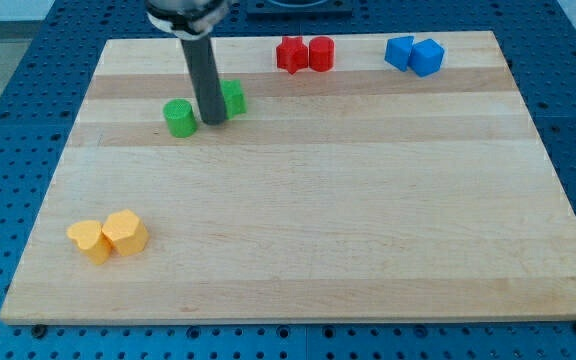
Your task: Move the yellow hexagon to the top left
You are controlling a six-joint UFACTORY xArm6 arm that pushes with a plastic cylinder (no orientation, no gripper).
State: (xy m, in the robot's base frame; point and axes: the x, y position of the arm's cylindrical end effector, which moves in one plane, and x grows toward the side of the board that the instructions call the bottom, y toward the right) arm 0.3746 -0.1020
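The yellow hexagon [125, 232] lies near the board's bottom left corner, touching a second yellow block [89, 241] of unclear shape on its left. My tip [213, 121] rests on the board near the view's top left, between a green cylinder [179, 118] on its left and a second green block [233, 97] just to its right, partly hidden behind the rod. The tip is far above and to the right of the yellow hexagon.
A red star-like block [290, 54] and a red cylinder [320, 53] sit together at the top middle. Two blue blocks [400, 52] [427, 57] sit together at the top right. The wooden board [318, 220] lies on a blue perforated table.
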